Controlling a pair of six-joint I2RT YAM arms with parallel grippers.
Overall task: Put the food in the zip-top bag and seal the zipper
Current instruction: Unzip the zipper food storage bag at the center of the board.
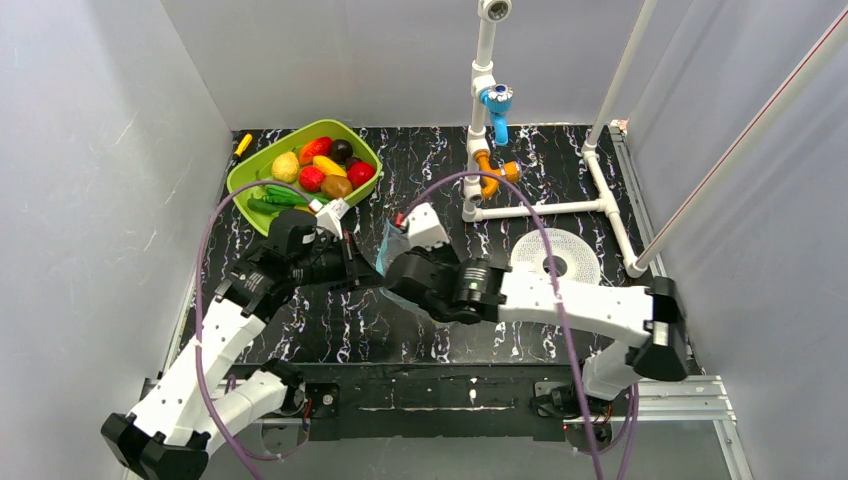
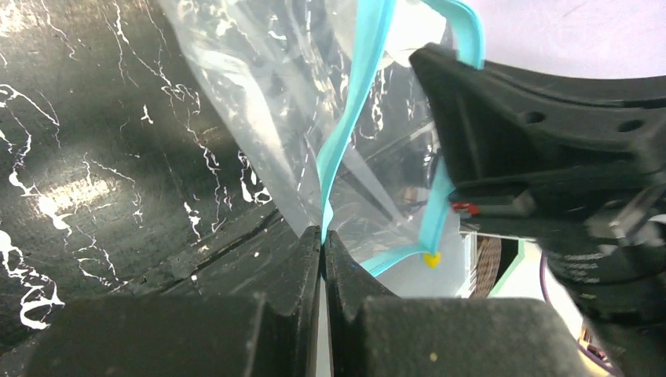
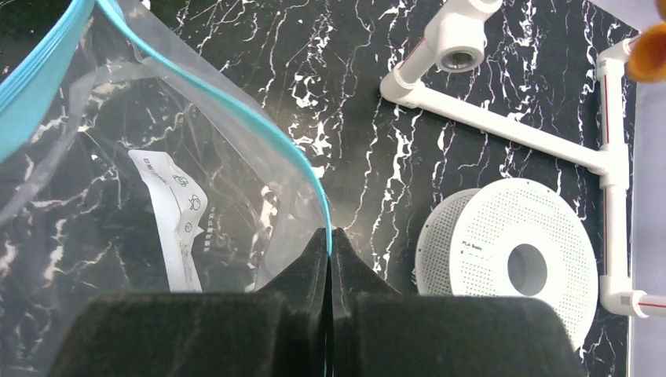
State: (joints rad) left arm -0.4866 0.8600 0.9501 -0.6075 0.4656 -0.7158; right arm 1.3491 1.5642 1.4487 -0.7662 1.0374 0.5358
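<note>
The zip-top bag (image 1: 392, 243) is thin clear film, very light and soft. It will fold and sag and gives no support by itself, and I judge it is also slippery between the pads. The best place to take hold is the zipper (image 2: 353, 118), the light blue strip along the mouth, because it is thicker than the film and keeps some shape. Holding it at two places, one on each lip, should keep the mouth open for the food.

The left gripper (image 2: 323, 236) is fully closed, with one lip of the blue strip pinched between its fingertips. The right gripper (image 3: 331, 236) is closed in the same way on the other lip. The bag hangs between them above the desk (image 1: 400, 330), near the middle, with its mouth parted.

The film is crinkled and shiny, and the black marbled desk shows through it. A white printed slip (image 3: 169, 212) is in or on the bag; I see no food inside. The food (image 1: 320, 170), glossy toy fruits and vegetables in red, yellow, green, brown and dark purple, lies in the lime-green tray (image 1: 275, 150) at the far left, near the left gripper.
</note>
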